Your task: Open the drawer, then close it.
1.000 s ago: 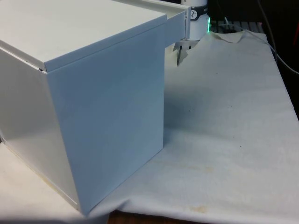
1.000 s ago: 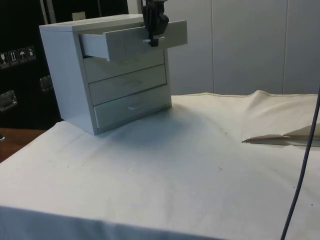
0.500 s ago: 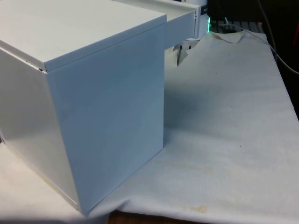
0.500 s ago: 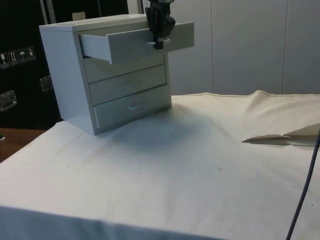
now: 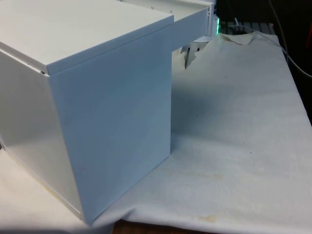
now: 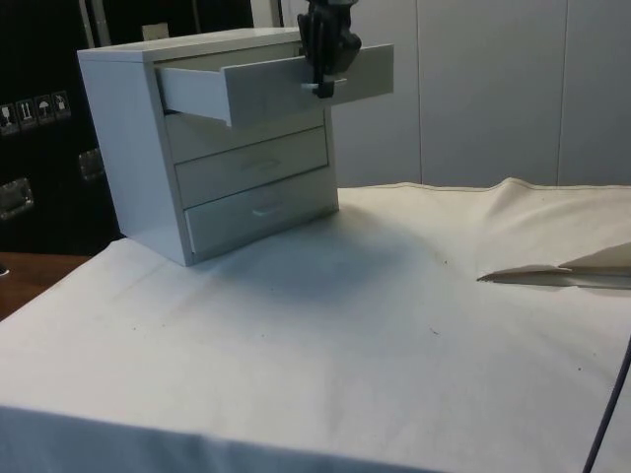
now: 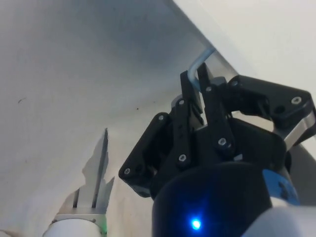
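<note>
A white chest of four drawers [image 6: 148, 148] stands on the cloth; in the front view its plain side panel [image 5: 112, 122] faces me. The top drawer [image 6: 276, 84] is pulled well out, and its side [image 5: 187, 27] juts past the chest toward the front view's right. My black gripper [image 6: 325, 87] hangs at the top drawer's front, shut on its thin metal handle [image 7: 200, 61]. Both fingers [image 7: 190, 98] pinch the handle's bar in the wrist view. The other three drawers are shut.
The white cloth [image 6: 325, 345] covers the table, with a raised fold [image 6: 552, 274] at the side view's right. A dark cable [image 6: 606, 394] hangs at that view's right edge. Dark cabinets [image 6: 39, 118] stand behind the chest.
The top drawer has slid further out of the chest, with my gripper moving along with its handle, away from the chest.
</note>
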Robot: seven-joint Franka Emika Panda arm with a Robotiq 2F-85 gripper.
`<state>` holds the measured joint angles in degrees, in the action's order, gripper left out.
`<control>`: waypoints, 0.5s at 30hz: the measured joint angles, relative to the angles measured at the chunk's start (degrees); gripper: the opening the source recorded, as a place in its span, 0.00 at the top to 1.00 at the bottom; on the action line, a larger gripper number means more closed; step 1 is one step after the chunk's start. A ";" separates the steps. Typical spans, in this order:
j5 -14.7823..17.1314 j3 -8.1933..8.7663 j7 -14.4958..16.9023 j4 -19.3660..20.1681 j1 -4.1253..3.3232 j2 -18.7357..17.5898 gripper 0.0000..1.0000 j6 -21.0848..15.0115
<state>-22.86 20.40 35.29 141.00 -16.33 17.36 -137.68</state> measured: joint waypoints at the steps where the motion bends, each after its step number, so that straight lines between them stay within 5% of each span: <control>1: -0.06 -0.11 0.00 0.11 0.00 0.11 0.96 -0.17; 15: -0.11 -0.11 0.23 0.29 0.06 0.06 0.96 -0.57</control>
<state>-22.98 20.28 35.52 141.29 -16.27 17.42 -138.25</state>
